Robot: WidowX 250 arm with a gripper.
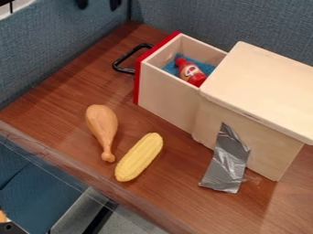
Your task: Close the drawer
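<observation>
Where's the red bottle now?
In the camera view, the red bottle is above centre, inside the open drawer on something blue, right of the black handle.

A black, two-finger robot gripper hangs at the top edge, left of centre.
Its dark fingertips point down, side by side and parted by a gap, one nearer the upper left corner, the other nearer the top middle.

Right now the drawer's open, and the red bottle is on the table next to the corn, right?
Not quite: the camera view shows the red bottle inside the drawer, not on the table next to the corn. The drawer is open.
</observation>
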